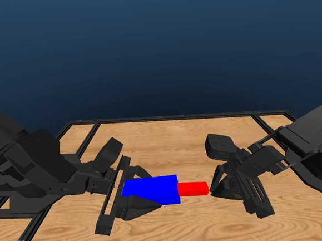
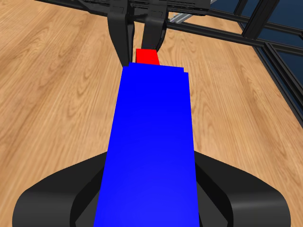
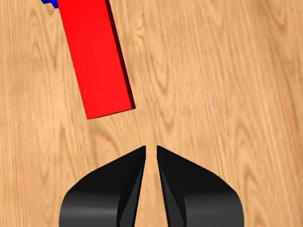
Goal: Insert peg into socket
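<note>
The blue socket [image 1: 152,189] hangs just above the table with my left gripper [image 1: 126,194] shut on its left part. In the left wrist view the socket [image 2: 151,151] runs out between the two jaws. The red peg [image 1: 192,189] sticks out of the socket's right end, level and in line with it. A short stub of the peg [image 2: 147,56] shows past the socket's far end. My right gripper [image 1: 212,188] sits just off the peg's free end. In the right wrist view the gripper [image 3: 151,149] is shut on nothing, with the peg [image 3: 97,61] a little beyond its tips.
The wooden table [image 1: 168,142] is bordered by a black frame rail [image 1: 177,117] at the back and sides. Both arms' bulky bodies flank the middle of the table, left [image 1: 31,170] and right [image 1: 314,147].
</note>
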